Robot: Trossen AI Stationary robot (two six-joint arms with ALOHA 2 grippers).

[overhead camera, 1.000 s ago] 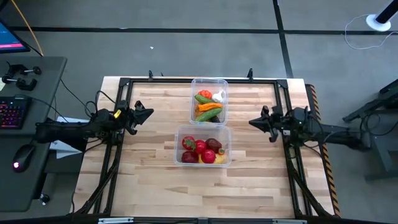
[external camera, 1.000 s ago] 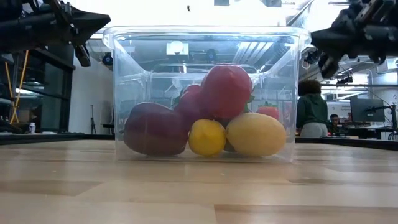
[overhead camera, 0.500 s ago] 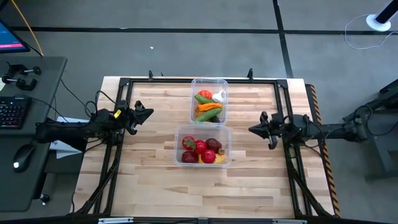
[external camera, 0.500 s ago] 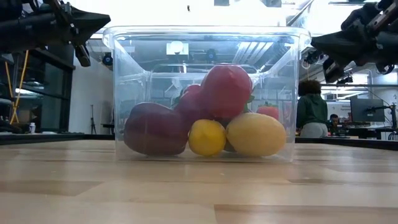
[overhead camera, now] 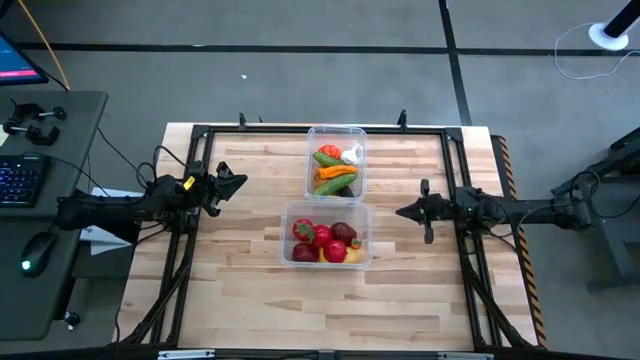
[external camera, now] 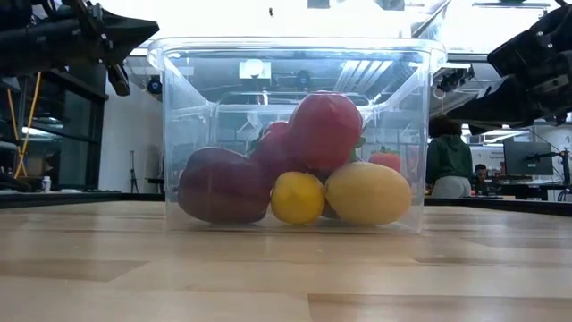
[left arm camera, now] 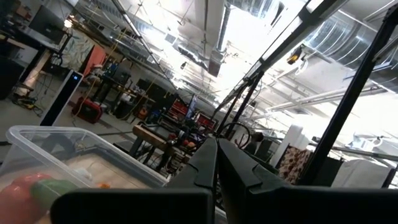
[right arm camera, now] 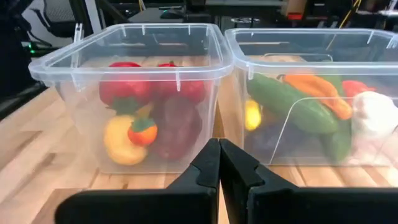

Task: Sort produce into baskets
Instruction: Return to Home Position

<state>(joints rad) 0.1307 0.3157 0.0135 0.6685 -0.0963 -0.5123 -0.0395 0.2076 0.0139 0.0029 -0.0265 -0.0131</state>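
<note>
Hovering above the left side of the desk [overhead camera: 250,290] with the left end effector [overhead camera: 234,182], fingers [left arm camera: 205,163] pressed together on nothing. Hanging at the right side with the right end effector [overhead camera: 402,211], fingers together too, empty, pointed toward the baskets. Resting mid-desk, just beside each other: the far basket [overhead camera: 337,130] with green cucumbers [overhead camera: 327,159], orange pieces [overhead camera: 335,172] and white garlic [overhead camera: 350,155]; the near basket [overhead camera: 327,206] with red tomatoes [overhead camera: 322,237], a dark purplish piece [overhead camera: 344,233] and yellow lemons [external camera: 368,192]. Piled against the near basket's front wall, at desk height: the lemons beneath a red tomato.
</note>
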